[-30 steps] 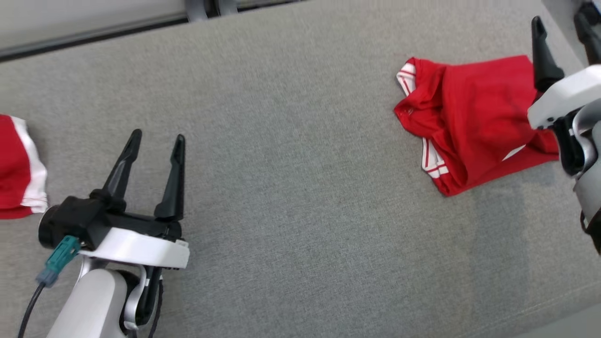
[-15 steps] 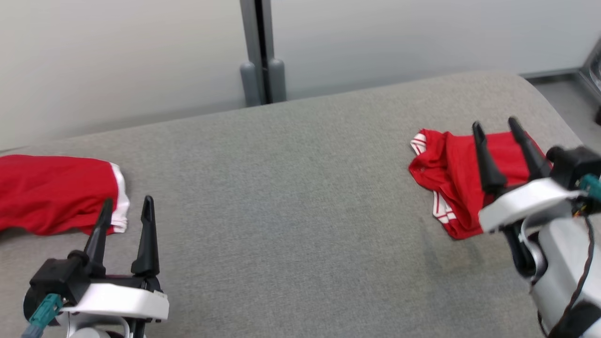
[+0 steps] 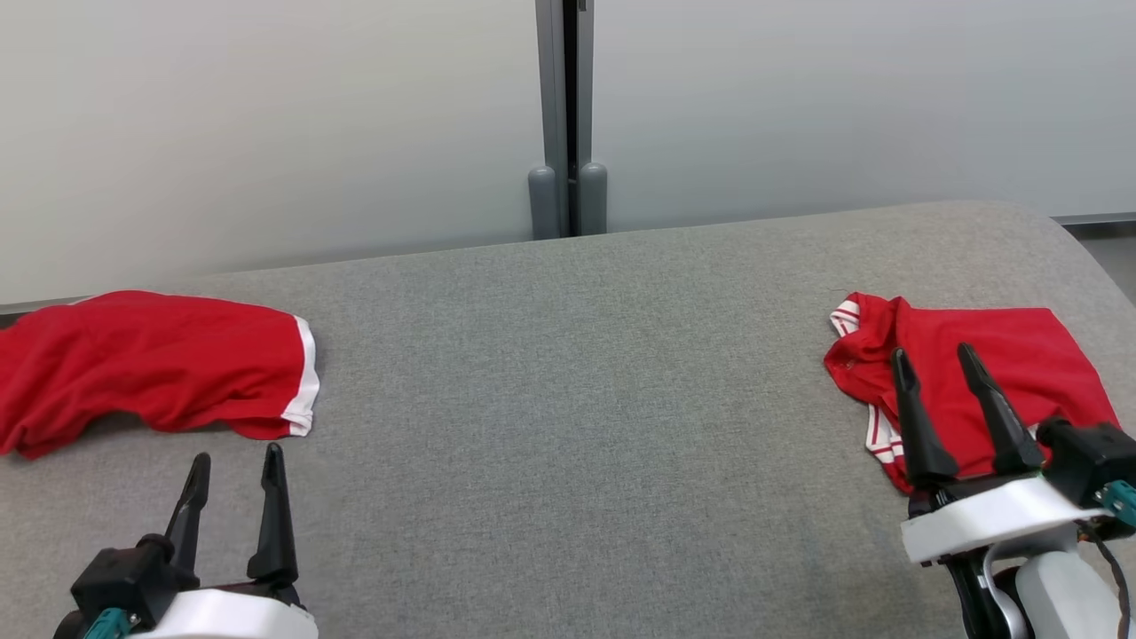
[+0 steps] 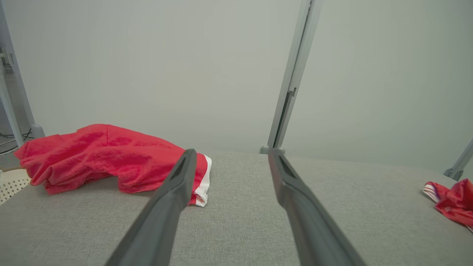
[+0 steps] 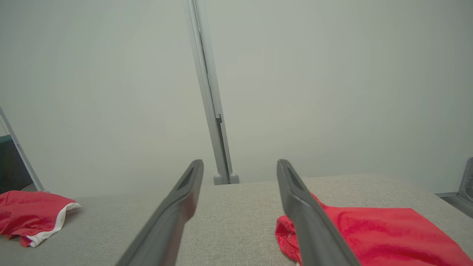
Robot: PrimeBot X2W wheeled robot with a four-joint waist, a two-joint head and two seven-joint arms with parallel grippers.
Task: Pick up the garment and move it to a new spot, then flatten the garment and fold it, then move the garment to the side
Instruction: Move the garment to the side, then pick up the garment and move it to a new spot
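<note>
Both jaws stand wide, holding nothing. The crumpled red garment [image 3: 160,364] lies at the bench's [image 3: 568,399] far left, just ahead of the left gripper [image 3: 237,454], clearly the nearer arm. Its long axis runs across the bench, white-trimmed hem pointing toward the centre. A folded red garment [image 3: 1038,355] rests ahead of the right gripper [image 3: 931,351].

Folded red garment [image 3: 985,355] lies far right on the grey surface [image 3: 577,399]. Right gripper [image 3: 932,351] sits before it, fingers spread; left gripper [image 3: 237,453] spread too.
</note>
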